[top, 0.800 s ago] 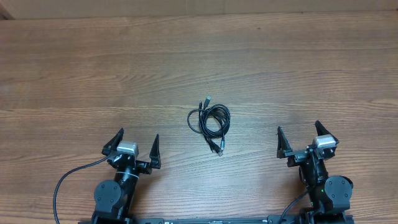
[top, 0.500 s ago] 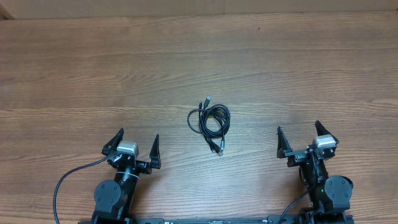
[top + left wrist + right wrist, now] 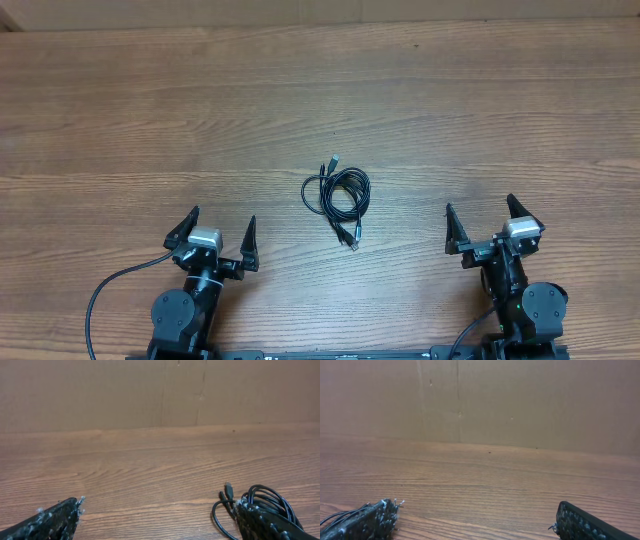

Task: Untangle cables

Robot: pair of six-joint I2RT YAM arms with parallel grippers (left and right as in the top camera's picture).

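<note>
Black cables [image 3: 337, 193] lie coiled in the middle of the table [image 3: 150, 100].
The coil is longer up and down the overhead frame, with one plug pointing up and one down. The left gripper [image 3: 222, 215], lower left, and the right gripper [image 3: 480, 205], lower right, both have their fingers spread apart.

You'll find the cables [image 3: 337, 193] bunched mid-table [image 3: 120, 120], nearer its front edge. Your left gripper [image 3: 223, 214] and right gripper [image 3: 480, 202] flank them at that edge.

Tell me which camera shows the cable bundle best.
Overhead: the cables lie whole and unobstructed centre-frame, loops and plug ends visible. Left wrist catches them at the lower right, partly hidden behind its finger. Right wrist shows only a few strands at its lower-left edge.
</note>
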